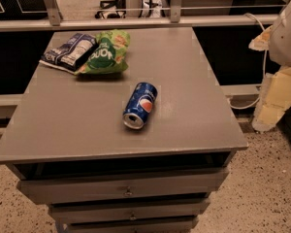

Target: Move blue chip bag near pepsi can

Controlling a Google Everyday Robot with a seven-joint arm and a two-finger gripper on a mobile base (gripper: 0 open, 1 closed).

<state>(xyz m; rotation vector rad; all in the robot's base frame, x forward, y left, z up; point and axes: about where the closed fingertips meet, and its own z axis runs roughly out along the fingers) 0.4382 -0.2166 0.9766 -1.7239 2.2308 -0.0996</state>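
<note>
The blue chip bag [68,52] lies flat at the far left corner of the grey table top [184,81]. Its right edge touches a bright green chip bag [105,53]. The pepsi can [140,105] lies on its side near the middle of the table, with its silver opening end toward the front edge. It is about a can-length from the bags. My arm's white casing [286,33] is at the right edge of the view. My gripper [270,111] hangs off the table's right side, far from both objects and holding nothing.
The table is a grey drawer cabinet with several drawers [128,191] below the front edge. A metal rail [136,22] runs behind the table. Speckled floor lies to the right and in front.
</note>
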